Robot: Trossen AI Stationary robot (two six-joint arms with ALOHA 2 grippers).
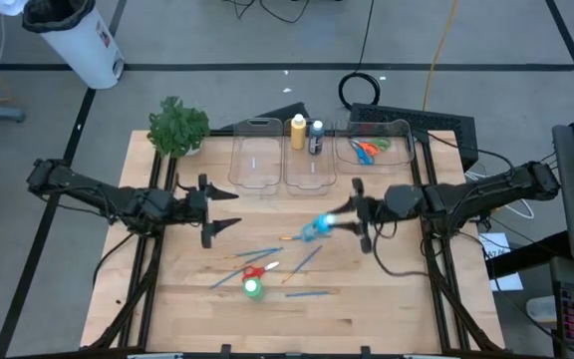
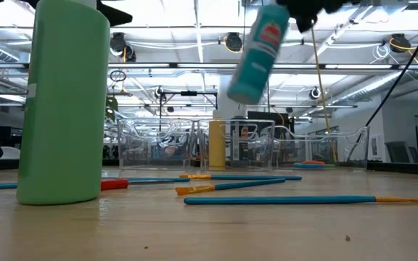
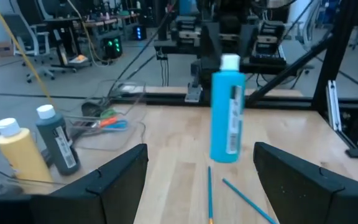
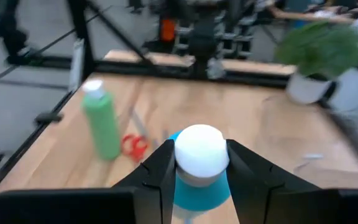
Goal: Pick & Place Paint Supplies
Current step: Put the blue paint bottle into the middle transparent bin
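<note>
Above the desk's middle, the right gripper holds a blue bottle clear of the wood, tilted, fingers clamped on its neck just under the white cap. Bottle is a smooth plastic cylinder, teal-blue with a printed label.

Left gripper hangs nearby toward the left edge, fingers wide, holding nothing.

3 clear plastic bins sit in a row along the far edge. Left bin shows nothing inside. Middle bin holds a yellow bottle and a dark bottle, both upright, side by side. Right bin holds scissors with orange and green handles.

On bare wood toward the near edge: green bottle upright, red scissors just beside it, thin blue brushes with orange tips lying flat, scattered.

Plant at the far left corner.
</note>
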